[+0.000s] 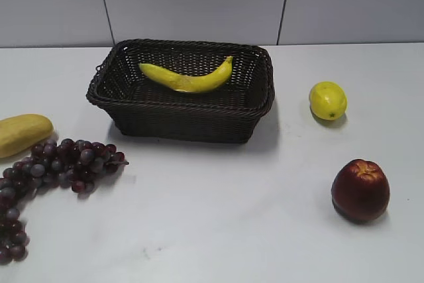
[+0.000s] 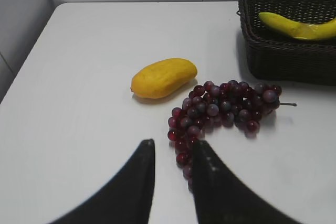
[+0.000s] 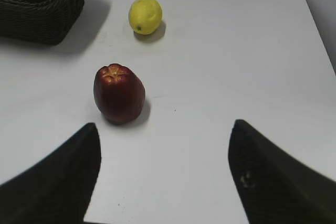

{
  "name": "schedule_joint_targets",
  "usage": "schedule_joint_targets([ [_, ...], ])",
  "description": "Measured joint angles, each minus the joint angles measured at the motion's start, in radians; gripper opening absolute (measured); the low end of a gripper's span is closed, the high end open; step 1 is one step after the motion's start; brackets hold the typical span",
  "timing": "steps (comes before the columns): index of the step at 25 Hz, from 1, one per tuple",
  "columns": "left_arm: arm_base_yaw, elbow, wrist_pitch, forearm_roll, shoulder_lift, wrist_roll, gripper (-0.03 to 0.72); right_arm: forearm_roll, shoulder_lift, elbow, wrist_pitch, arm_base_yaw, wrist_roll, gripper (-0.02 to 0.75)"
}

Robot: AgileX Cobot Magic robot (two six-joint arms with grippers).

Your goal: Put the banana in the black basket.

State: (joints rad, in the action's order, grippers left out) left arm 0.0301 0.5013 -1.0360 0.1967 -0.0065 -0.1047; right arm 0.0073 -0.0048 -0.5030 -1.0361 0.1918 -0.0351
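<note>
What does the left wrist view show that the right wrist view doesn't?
Only the left wrist view shows the stubby yellow-orange oblong fruit and the bunch of dark red grapes, with the left gripper fingers nearly closed. Only the right wrist view shows the round yellow lemon, the dark red apple and the open right gripper. Both show the curved yellow banana inside the dark woven wicker basket.

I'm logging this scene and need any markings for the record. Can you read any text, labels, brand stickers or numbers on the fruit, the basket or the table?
None: no view shows a word, number, sticker or sign.
Checked: banana, black basket, lemon, red apple, purple grapes, pale-yellow oblong fruit, white table, tiled wall behind.
</note>
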Motion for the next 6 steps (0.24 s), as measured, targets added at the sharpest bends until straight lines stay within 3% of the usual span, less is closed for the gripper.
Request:
schedule_joint_targets([
  [6,0.0,0.0,0.0,0.0,0.0,0.0,0.237,-0.001,0.0,0.0,0.0,0.0,0.0,0.573],
])
